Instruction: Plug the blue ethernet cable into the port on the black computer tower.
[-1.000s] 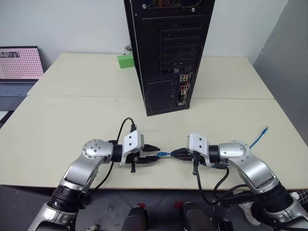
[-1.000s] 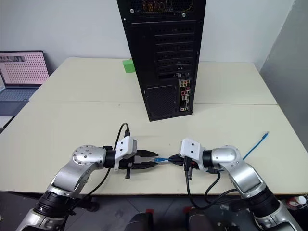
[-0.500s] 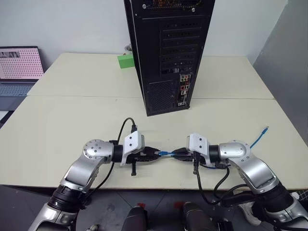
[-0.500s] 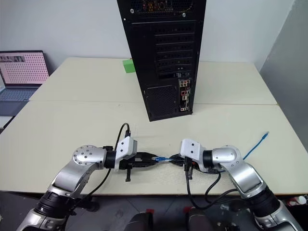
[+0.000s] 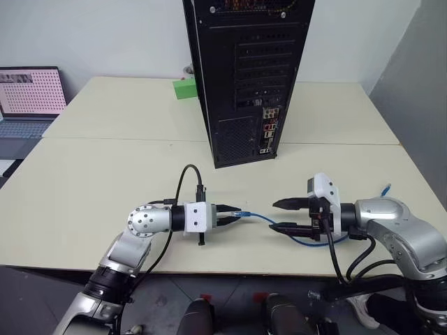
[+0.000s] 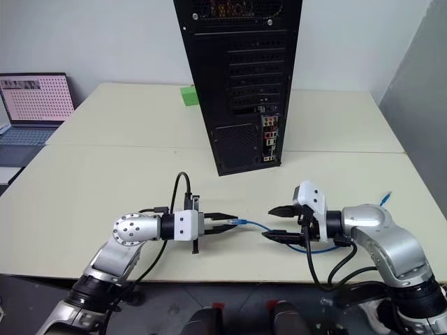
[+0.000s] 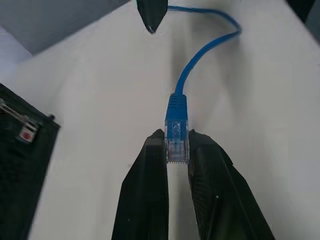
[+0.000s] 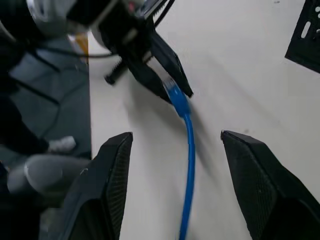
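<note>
Blue ethernet cable's (image 5: 260,218) plug sat clenched in the left gripper (image 5: 234,213); the right gripper (image 5: 284,216) gaped, released, around the cord.

Computer tower (image 5: 244,77) upright at worktop (image 5: 105,174) rear; ethernet cable (image 5: 262,218) in front, between left tool (image 5: 232,213) and right tool (image 5: 283,215)

Both arms: silver-grey rounded shells, black bands at the joints. Left arm (image 5: 143,223) has a round silver elbow cap (small dark screws). White box-shaped wrist housings. Black cables loop from each wrist. Left gripper (image 5: 236,213) and right gripper (image 5: 279,215): two black tapered fingers each.
</note>
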Robot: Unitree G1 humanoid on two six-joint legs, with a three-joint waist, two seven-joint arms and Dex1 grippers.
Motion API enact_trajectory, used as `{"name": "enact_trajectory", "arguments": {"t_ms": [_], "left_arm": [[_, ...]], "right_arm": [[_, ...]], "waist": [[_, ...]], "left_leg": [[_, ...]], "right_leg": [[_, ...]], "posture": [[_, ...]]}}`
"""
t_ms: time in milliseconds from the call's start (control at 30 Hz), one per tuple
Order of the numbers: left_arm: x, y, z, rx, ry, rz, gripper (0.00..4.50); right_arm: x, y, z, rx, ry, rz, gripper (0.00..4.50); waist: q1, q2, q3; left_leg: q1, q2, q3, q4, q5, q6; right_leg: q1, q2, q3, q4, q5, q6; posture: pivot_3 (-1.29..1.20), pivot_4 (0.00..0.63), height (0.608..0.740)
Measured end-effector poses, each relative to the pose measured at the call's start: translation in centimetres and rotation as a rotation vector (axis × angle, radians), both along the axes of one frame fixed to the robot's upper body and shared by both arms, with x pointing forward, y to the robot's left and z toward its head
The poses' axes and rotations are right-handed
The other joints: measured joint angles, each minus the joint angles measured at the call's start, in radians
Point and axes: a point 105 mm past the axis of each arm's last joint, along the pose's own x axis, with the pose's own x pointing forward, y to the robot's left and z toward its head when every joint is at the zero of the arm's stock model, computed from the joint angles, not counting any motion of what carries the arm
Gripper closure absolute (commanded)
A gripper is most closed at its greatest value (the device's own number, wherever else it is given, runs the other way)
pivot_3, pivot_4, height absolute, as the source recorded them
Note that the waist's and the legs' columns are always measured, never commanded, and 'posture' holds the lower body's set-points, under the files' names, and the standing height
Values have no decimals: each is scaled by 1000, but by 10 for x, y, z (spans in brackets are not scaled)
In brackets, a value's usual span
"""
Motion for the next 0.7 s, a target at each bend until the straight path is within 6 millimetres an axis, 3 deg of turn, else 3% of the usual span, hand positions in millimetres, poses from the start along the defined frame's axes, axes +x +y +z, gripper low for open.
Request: {"name": "enact_trajectory", "arguments": {"t_ms": [100, 333, 600, 700], "left_arm": [[0, -1, 1, 26, -191, -60, 4218], [-8, -4, 8, -11, -398, -152, 4218], [-10, -9, 13, -46, -469, -183, 4218], [-10, -10, 15, -58, -478, -180, 4218]], "right_arm": [[2, 6, -1, 63, 71, -49, 1485], [6, 17, 3, 126, 116, -70, 1485], [4, 21, -1, 137, 175, -53, 1485], [3, 23, -3, 133, 185, -45, 1926]], "waist": [[4, 0, 0], [4, 0, 0], [4, 0, 0], [4, 0, 0]], "left_leg": [[-1, 0, 0, 0, 0, 0], [-1, 0, 0, 0, 0, 0], [-1, 0, 0, 0, 0, 0], [-1, 0, 0, 0, 0, 0]], "right_leg": [[0, 0, 0, -1, 0, 0], [0, 0, 0, 0, 1, 1], [0, 0, 0, 0, 1, 1], [0, 0, 0, 0, 1, 1]], "posture": [[0, 150, 740], [0, 150, 740], [0, 150, 740], [0, 150, 740]]}}
